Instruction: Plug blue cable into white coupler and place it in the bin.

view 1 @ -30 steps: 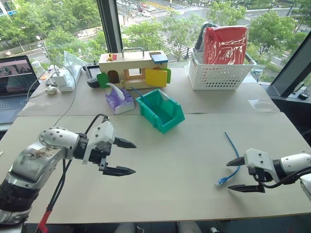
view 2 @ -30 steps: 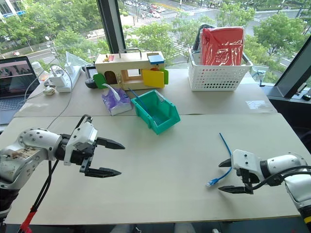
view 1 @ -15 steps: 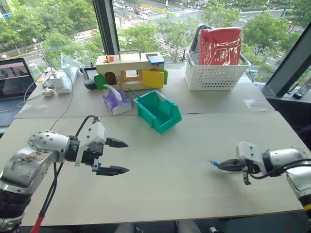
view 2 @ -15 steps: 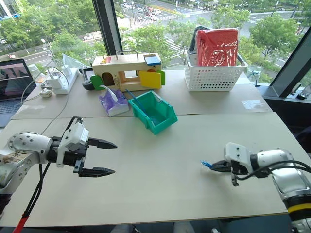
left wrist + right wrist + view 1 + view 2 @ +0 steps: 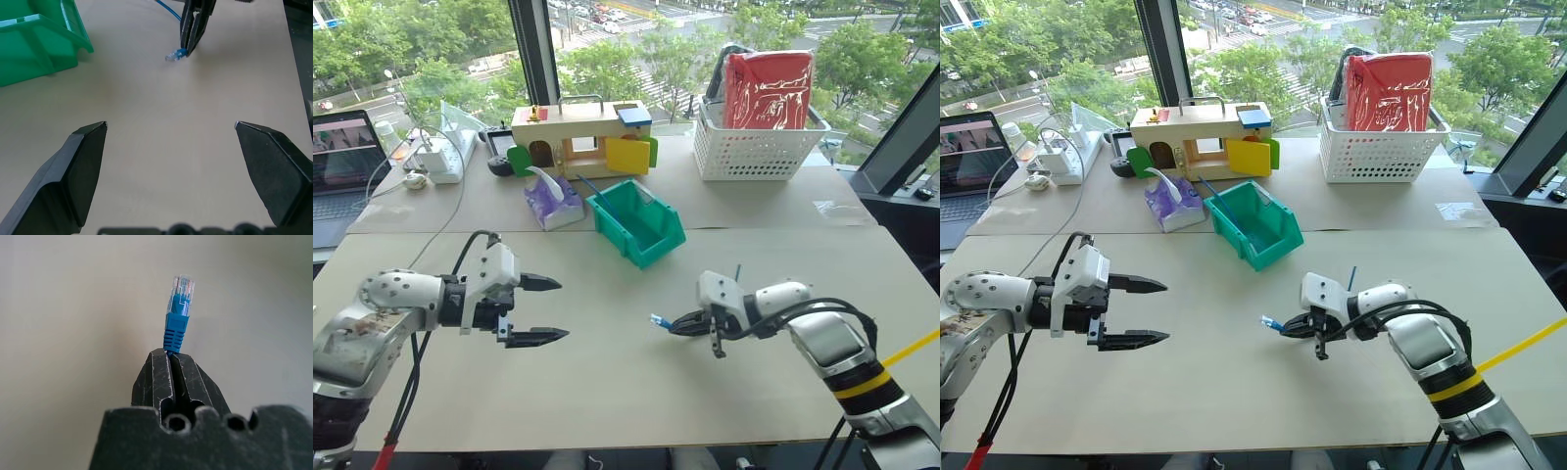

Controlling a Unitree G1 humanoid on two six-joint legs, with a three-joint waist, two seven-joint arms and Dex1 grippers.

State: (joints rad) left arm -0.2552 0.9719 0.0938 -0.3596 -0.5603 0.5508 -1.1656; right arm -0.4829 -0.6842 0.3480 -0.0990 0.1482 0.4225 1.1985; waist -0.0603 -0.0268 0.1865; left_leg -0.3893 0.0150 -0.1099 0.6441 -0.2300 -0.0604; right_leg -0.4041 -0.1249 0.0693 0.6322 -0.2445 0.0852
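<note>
My right gripper [image 5: 675, 324] is shut on the blue cable [image 5: 658, 320] just behind its clear plug, holding it a little above the tan table [image 5: 607, 401] near the middle. The plug [image 5: 180, 298] juts out past the closed fingertips. The rest of the cable trails back along the arm, its far end [image 5: 1351, 277] sticking up. My left gripper [image 5: 562, 309] hovers open and empty to the left, pointing toward the plug [image 5: 176, 54]. The teal bin [image 5: 664, 247] stands behind them, slightly left of centre. The white coupler is out of view.
Along the back are a wooden toy box [image 5: 578, 132], a purple tissue pack [image 5: 553, 204], and a white lattice basket [image 5: 754, 147] holding a red bag. A laptop [image 5: 342, 171] and power strip [image 5: 435, 157] sit at far left.
My right gripper shut on the blue cable's plug end, lifted it off the table and carried it left toward the middle. The left gripper stayed open, nearly in place.
</note>
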